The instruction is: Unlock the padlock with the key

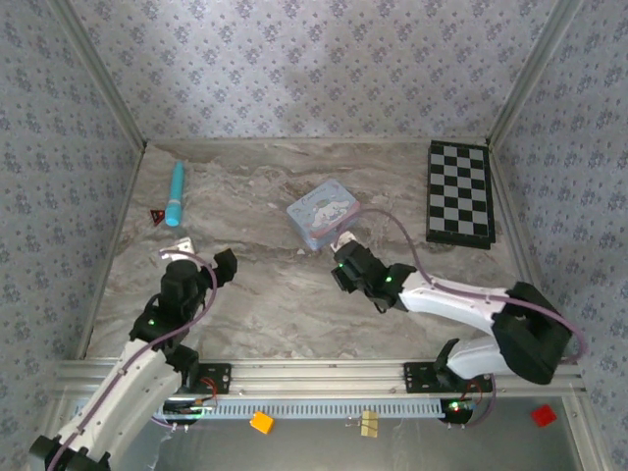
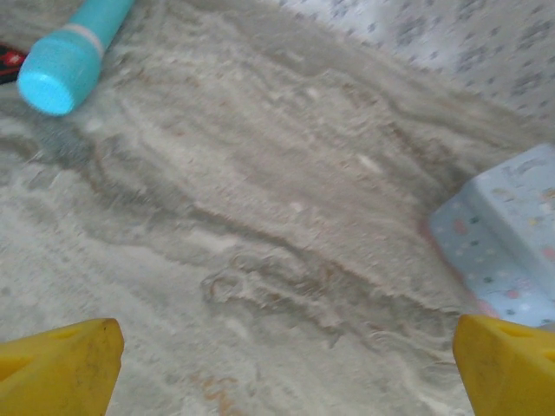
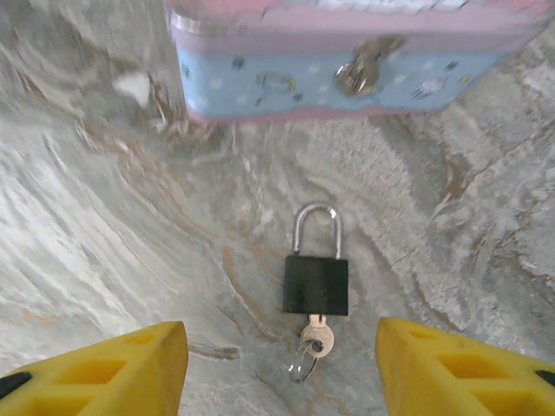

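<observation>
A small black padlock (image 3: 316, 284) with a silvery shackle lies flat on the marble table, shackle toward the light-blue tin (image 3: 347, 61). A brass key (image 3: 316, 339) with a wire ring sits in its keyhole. Both shackle legs meet the body. My right gripper (image 3: 282, 368) is open just behind the padlock, its yellow fingers (image 3: 104, 373) wide apart on either side of the key and touching nothing. From above, the right gripper (image 1: 340, 259) hovers beside the tin (image 1: 323, 215). My left gripper (image 1: 201, 257) is open and holds nothing over bare table (image 2: 286, 364).
A teal tube (image 1: 176, 192) and a small red-and-black triangular object (image 1: 157, 216) lie at the far left. A folded chessboard (image 1: 459, 193) lies at the back right. The tin's corner (image 2: 512, 251) shows at the right of the left wrist view.
</observation>
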`<state>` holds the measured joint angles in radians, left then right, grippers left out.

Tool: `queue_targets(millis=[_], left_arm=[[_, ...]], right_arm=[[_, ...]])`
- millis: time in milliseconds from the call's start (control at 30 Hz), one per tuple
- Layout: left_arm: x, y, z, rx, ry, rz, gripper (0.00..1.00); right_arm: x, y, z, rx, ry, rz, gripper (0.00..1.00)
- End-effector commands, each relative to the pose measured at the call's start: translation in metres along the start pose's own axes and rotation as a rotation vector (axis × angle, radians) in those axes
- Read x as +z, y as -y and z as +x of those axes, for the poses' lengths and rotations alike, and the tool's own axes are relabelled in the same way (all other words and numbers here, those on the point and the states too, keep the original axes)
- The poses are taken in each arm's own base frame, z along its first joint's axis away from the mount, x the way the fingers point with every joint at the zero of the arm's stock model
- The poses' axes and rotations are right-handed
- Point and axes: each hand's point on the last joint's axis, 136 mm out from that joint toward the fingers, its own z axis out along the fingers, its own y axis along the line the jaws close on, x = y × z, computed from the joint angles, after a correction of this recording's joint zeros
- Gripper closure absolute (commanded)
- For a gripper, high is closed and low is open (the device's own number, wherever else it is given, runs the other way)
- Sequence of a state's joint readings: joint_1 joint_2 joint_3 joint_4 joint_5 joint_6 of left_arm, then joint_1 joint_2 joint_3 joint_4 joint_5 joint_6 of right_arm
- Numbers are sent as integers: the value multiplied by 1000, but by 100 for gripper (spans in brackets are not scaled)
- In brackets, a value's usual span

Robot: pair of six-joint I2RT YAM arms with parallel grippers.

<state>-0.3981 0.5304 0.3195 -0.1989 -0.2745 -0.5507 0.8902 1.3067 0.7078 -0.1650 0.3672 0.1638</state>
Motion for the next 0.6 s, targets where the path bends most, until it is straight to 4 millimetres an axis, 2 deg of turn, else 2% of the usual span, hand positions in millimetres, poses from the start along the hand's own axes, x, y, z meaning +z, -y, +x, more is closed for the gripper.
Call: queue_targets(millis=[0, 100, 167, 233, 400, 567], left_arm=[[-9, 5, -30, -10, 42, -26, 3], [-15, 15, -48, 0, 65, -10, 3], [-18, 19, -59, 4, 79, -15, 2], [-18, 18, -66, 4, 91, -36, 1], [-18, 4, -75, 12, 152, -123, 0], [4, 1, -79, 49, 294, -121, 0]], right_arm=[[-20, 10, -8, 63, 31, -57, 39], [-42, 32, -27, 157, 111, -52, 37], [-54, 48, -35, 228, 152, -38, 18], [-61, 66, -38, 293, 182, -21, 17], [-69, 108, -22, 475, 224, 44, 15], [-69, 144, 4, 586, 341, 173, 15]])
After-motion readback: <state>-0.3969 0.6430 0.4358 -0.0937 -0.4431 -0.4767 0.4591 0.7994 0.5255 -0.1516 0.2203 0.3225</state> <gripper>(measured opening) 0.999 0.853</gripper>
